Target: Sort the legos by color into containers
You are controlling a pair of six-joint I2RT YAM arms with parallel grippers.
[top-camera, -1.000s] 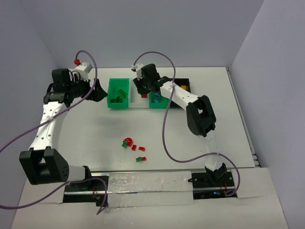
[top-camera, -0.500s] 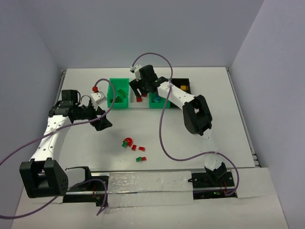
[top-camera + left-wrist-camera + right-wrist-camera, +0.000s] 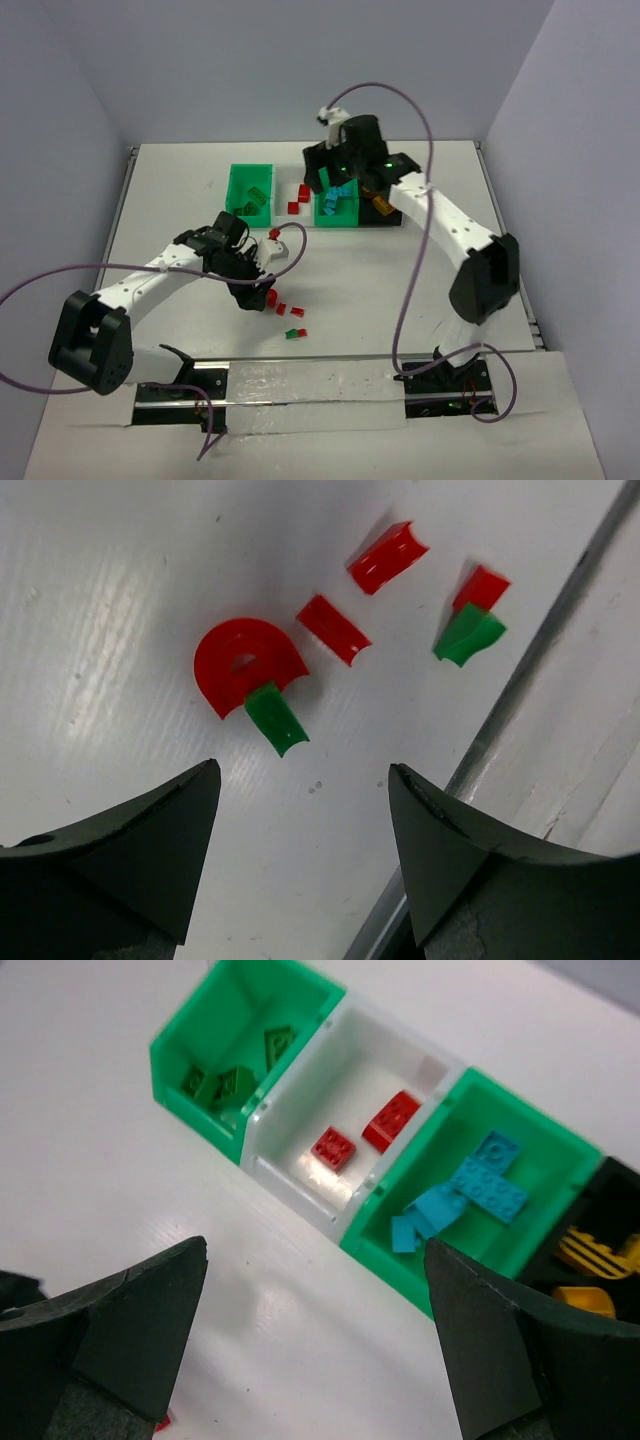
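Observation:
My left gripper (image 3: 256,292) is open and empty just above the table. In the left wrist view (image 3: 305,780) a red arch piece (image 3: 238,658) joined to a green brick (image 3: 275,718) lies just ahead of the jaws. Beyond lie two red bricks (image 3: 333,628) (image 3: 387,556) and a red-and-green stack (image 3: 470,620). My right gripper (image 3: 328,180) is open and empty (image 3: 315,1250), hovering near four bins in a row. These are a green bin (image 3: 190,1035) with green bricks, a white bin (image 3: 300,1175) with red bricks (image 3: 392,1120), a green bin (image 3: 385,1252) with cyan bricks (image 3: 488,1182), and a black bin (image 3: 610,1185) with yellow bricks.
In the top view a red piece (image 3: 272,233) lies near the left arm's white wrist part. A red-and-green stack (image 3: 295,333) lies nearer the front. A metal rail (image 3: 520,695) runs along the table's near edge. Purple cables loop from both arms.

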